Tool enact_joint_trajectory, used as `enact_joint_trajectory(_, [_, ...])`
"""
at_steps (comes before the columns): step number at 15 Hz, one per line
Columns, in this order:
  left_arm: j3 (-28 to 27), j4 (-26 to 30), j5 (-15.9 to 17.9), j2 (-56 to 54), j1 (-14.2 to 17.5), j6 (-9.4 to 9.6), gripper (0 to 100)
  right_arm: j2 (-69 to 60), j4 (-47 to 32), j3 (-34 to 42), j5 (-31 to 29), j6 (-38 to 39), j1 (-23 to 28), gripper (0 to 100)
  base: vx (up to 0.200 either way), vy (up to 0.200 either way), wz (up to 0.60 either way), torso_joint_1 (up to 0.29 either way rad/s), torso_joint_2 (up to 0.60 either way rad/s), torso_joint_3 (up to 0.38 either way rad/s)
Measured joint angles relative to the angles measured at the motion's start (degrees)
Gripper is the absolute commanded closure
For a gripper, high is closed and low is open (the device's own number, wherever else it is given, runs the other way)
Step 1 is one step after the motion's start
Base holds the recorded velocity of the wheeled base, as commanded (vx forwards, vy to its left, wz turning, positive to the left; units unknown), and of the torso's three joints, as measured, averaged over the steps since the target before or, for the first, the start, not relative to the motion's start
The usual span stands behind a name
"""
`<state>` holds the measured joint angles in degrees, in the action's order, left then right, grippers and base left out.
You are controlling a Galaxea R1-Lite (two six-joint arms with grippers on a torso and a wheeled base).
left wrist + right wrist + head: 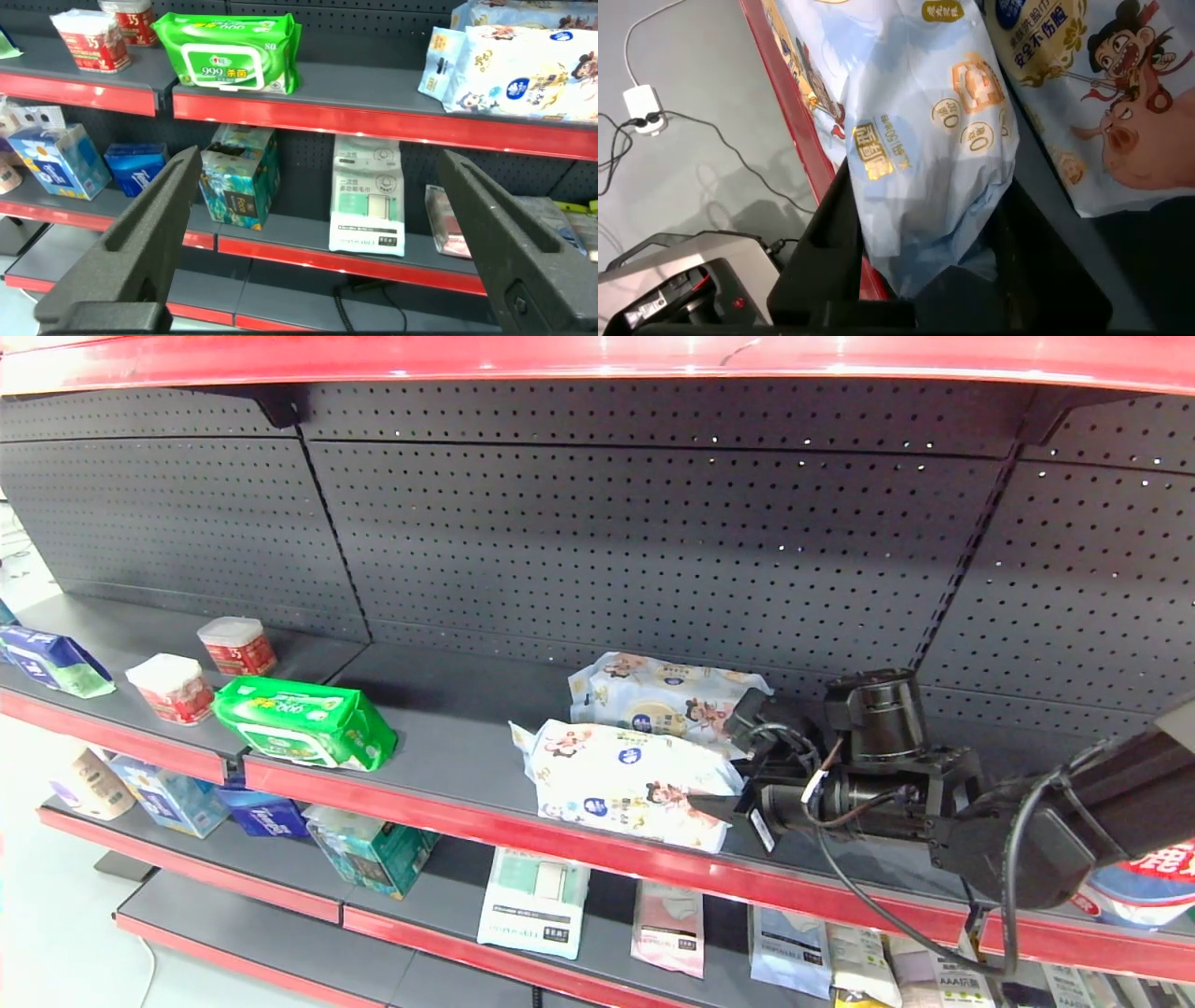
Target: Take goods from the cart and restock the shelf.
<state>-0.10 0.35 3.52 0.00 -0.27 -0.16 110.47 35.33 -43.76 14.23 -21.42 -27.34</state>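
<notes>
Shelf (448,709): patterned pack (625,784) (second pack (663,695) behind)

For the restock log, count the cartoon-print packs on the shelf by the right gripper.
2. The front pack lies at the shelf edge, its end in the right gripper; the rear pack lies just behind it.

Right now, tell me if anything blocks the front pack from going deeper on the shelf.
Yes: the rear pack lies right behind the front pack, before the back panel. The right gripper holds the front pack's end.
</notes>
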Motion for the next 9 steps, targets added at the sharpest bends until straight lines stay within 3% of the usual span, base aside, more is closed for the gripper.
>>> enact_joint_trajectory(9, [0.0, 0.0, -0.02, 0.0, 0.02, 0.0, 0, -1.82, 0.09, 2.4, -1.85, -0.01, -0.93, 100, 0.0, 0.0, 0.0, 0.0, 0.0, 0.0])
